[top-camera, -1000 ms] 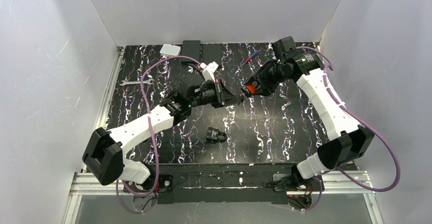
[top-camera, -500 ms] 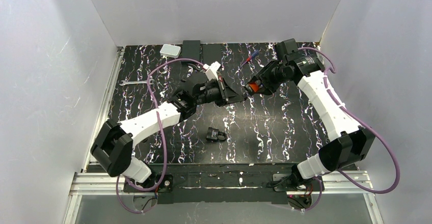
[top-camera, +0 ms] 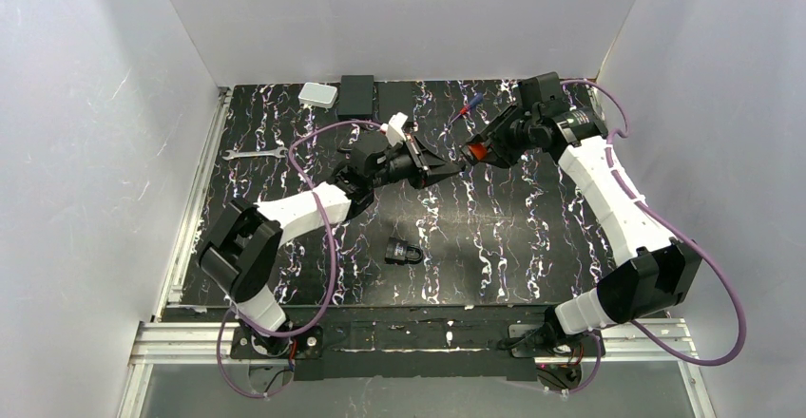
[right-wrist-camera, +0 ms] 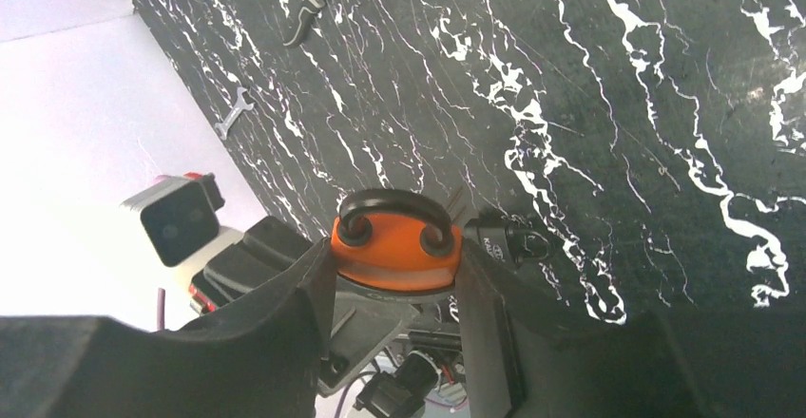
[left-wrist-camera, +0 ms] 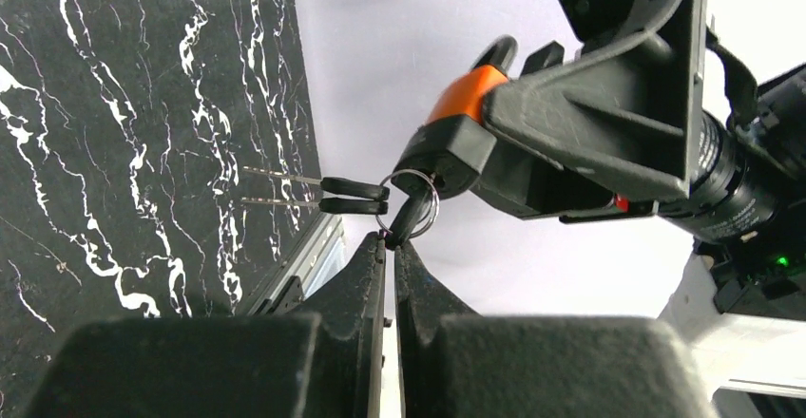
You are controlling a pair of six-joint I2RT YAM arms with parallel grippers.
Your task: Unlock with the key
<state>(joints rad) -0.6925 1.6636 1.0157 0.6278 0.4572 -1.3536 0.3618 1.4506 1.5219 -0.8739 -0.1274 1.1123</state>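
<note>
My right gripper (top-camera: 475,150) is shut on an orange padlock (top-camera: 471,152) with a black shackle and holds it above the table; in the right wrist view the padlock (right-wrist-camera: 397,243) sits between my fingers (right-wrist-camera: 306,275). My left gripper (top-camera: 450,165) meets it from the left. In the left wrist view its tips (left-wrist-camera: 390,239) pinch a black-headed key (left-wrist-camera: 409,217) whose blade goes into the padlock's black base (left-wrist-camera: 445,152). A ring (left-wrist-camera: 423,211) with two spare keys (left-wrist-camera: 352,197) hangs from it.
A black padlock (top-camera: 404,250) lies on the marbled table (top-camera: 532,237) near the front middle. A red-and-blue screwdriver (top-camera: 469,106), a white box (top-camera: 318,95) and a black box (top-camera: 357,96) are at the back. A wrench (top-camera: 255,154) lies left. White walls surround the table.
Both grippers have moved together a little toward the back of the table, still joined at the padlock. The left arm has stretched out further.
</note>
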